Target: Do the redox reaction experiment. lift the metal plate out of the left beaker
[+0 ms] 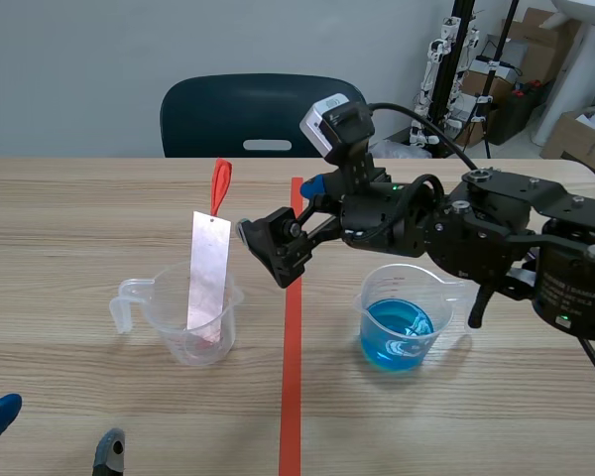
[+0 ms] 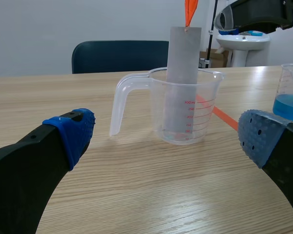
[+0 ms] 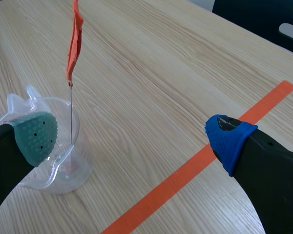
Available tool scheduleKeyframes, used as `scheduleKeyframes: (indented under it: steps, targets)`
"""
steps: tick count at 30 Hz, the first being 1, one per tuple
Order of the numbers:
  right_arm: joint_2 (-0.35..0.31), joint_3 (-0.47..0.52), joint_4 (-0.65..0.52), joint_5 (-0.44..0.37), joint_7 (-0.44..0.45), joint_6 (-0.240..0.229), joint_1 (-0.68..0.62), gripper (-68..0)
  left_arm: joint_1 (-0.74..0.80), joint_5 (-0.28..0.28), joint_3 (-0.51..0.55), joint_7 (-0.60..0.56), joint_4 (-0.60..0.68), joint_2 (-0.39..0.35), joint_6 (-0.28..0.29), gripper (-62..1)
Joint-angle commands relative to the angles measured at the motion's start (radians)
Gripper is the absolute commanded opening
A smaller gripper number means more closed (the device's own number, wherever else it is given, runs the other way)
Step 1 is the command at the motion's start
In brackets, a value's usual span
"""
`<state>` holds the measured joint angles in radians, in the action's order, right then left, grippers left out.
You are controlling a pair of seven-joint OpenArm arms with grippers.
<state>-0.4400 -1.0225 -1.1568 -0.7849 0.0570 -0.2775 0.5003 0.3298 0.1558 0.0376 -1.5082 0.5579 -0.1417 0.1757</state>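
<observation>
On the desk's (image 1: 79, 218) left, the plate (image 1: 209, 278) leans in the beaker (image 1: 193, 332); right tool (image 1: 278, 208) hangs released just right of it, left tool (image 1: 56, 428) released, near.

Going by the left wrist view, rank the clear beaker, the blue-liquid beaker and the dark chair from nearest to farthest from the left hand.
1. The clear beaker, straight ahead of the left hand, with the metal plate standing in it.
2. The blue-liquid beaker, farther off to one side.
3. The dark chair, beyond the table's far edge.
</observation>
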Motion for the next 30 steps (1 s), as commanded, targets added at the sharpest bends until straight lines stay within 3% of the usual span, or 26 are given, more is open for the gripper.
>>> scheduleKeyframes:
  steps: [1, 21, 26, 30]
  targets:
    - [0.014, 0.005, -0.014, -0.004, 0.003, -0.012, 0.033, -3.7, 0.002, -0.002, 0.003, -0.044, 0.006, -0.011, -0.001, 1.1]
    - [0.166, -0.022, 0.085, 0.064, -0.029, -0.026, 0.051, -3.9, 0.000, -0.002, 0.003, -0.044, 0.006, -0.011, -0.001, 1.0]
    - [0.185, -0.022, 0.087, 0.067, -0.045, -0.026, 0.051, -11.6, 0.000, -0.002, 0.003, -0.044, 0.006, -0.011, -0.001, 1.0]
    - [0.192, -0.023, 0.088, 0.067, -0.063, -0.025, 0.051, -13.1, -0.001, -0.002, 0.003, -0.044, 0.006, -0.011, -0.001, 1.0]
